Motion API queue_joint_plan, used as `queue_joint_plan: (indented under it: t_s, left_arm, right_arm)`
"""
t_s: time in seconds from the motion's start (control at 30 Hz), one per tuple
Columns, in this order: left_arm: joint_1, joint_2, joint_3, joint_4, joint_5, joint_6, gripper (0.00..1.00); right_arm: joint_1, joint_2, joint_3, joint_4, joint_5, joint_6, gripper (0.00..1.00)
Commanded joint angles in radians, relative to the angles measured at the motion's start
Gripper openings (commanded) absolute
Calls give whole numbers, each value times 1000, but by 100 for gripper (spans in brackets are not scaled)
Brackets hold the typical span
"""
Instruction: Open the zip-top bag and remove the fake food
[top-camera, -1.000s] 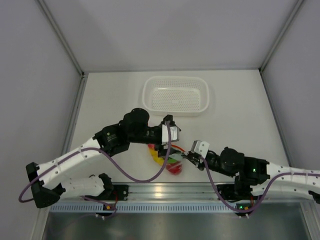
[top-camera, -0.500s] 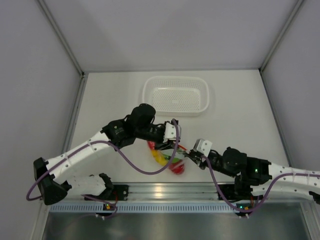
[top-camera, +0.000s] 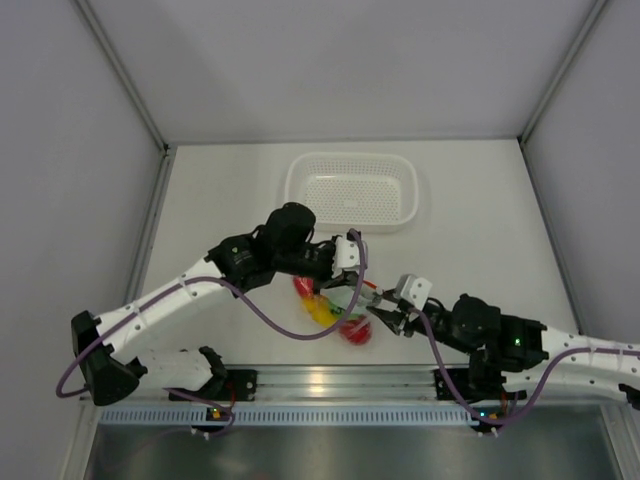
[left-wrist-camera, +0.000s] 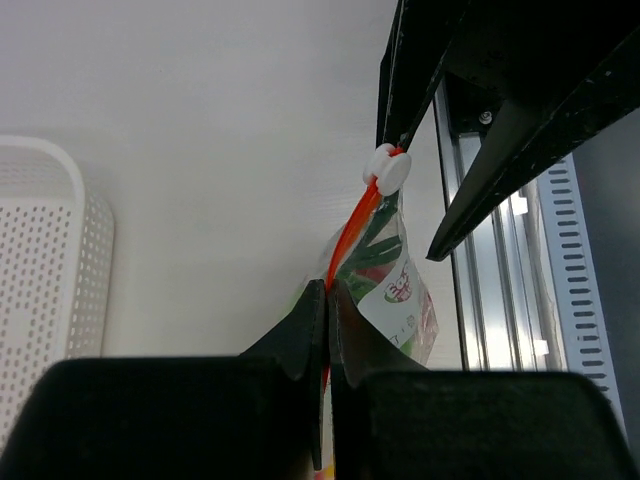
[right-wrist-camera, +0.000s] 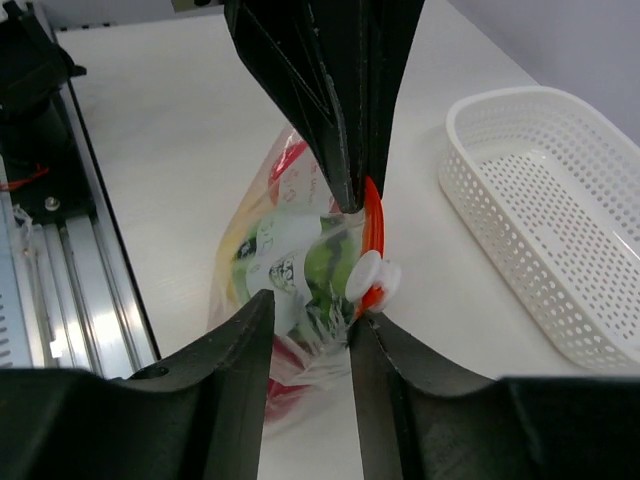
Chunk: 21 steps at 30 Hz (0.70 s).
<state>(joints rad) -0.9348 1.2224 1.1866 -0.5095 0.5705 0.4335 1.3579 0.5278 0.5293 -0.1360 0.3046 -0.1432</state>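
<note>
Zip-top bag (top-camera: 330, 312), fake food (top-camera: 352, 330) inside, just before basket (top-camera: 350, 195): left gripper (left-wrist-camera: 325, 292) pinching orange zip strip (left-wrist-camera: 350, 235), right gripper (right-wrist-camera: 310, 312) spread beside white slider (right-wrist-camera: 375, 275); advise closing squarely on slider, drawing along strip.

The white perforated plastic basket (top-camera: 352, 190) sits by the middle of the desk's (top-camera: 220, 190) far edge, with bare surface on both its sides out to the far corners and along the left and right edges. Near the middle of the front edge the room is tight. There the clear crinkly zip-top bag with an orange-red zip strip (top-camera: 335, 312) lies between the left hand (left-wrist-camera: 326, 300), pinched on the strip, and the right hand (right-wrist-camera: 308, 310), jaws apart at the white slider (right-wrist-camera: 373, 277).
</note>
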Motion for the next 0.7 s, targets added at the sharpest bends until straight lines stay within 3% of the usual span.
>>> queue_joint_plan:
  t_s: [0.0,0.27,0.67]
  left_arm:
    - [4,-3,74,14,-49,-53,0]
    - [4,-41,61,14,-11,-73,0]
    - [4,-84,54,14,48,-73,0]
  right_arm:
    - [-13,-35,17,102,36,40,38]
    - [-19,-78,-40,265,91,113,37]
    - [-94,-80,-63,286,-5,97,19]
